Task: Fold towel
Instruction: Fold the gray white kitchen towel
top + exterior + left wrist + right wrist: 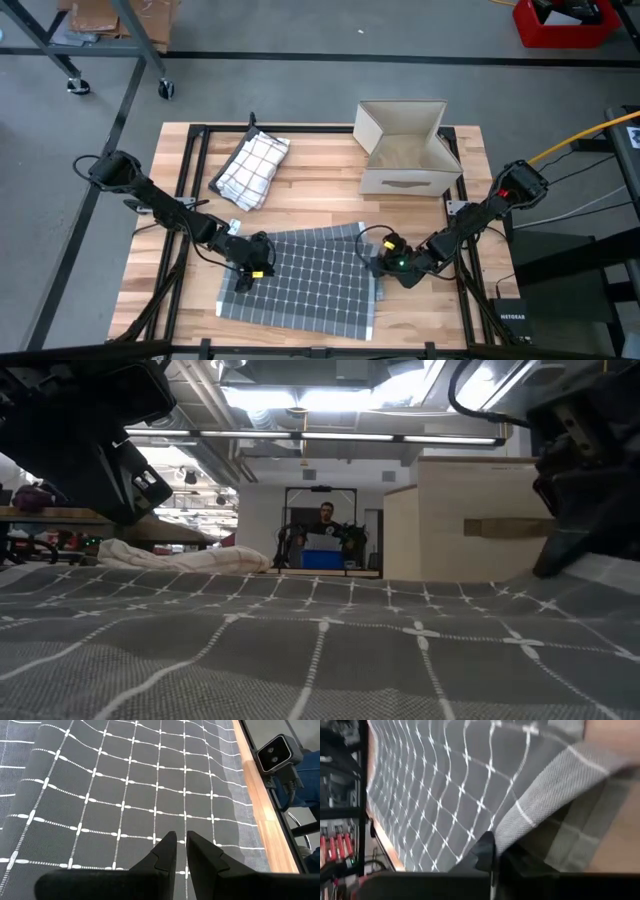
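A dark grey towel with a white grid (300,285) lies spread flat on the near half of the wooden table (180,180). My left gripper (248,268) stands at its left edge, slanting down. In the left wrist view, the left gripper (181,840) has its fingers almost together above the towel (125,785). My right gripper (385,262) is at the towel's right edge. In the right wrist view, the right gripper (492,851) is shut where the towel's hem (545,795) curls up. The low view looks across the towel (320,640). My left gripper hovers over the towel near its left edge (180,827), fingers slanting down from the table's left. The fingertips do not touch the towel. The towel lies flat ahead of them. My right gripper pinches the towel's right edge at the hem (512,832) between its two fingers, slanting down from the table's right. That edge is raised a little and shows its underside; the rest of the towel lies on the table.
A folded white checked towel (252,168) lies at the far left of the table. An open cardboard box (408,148) stands at the far right. A small camera (277,752) sits at the table's near edge. A person (325,520) is far off in the room.
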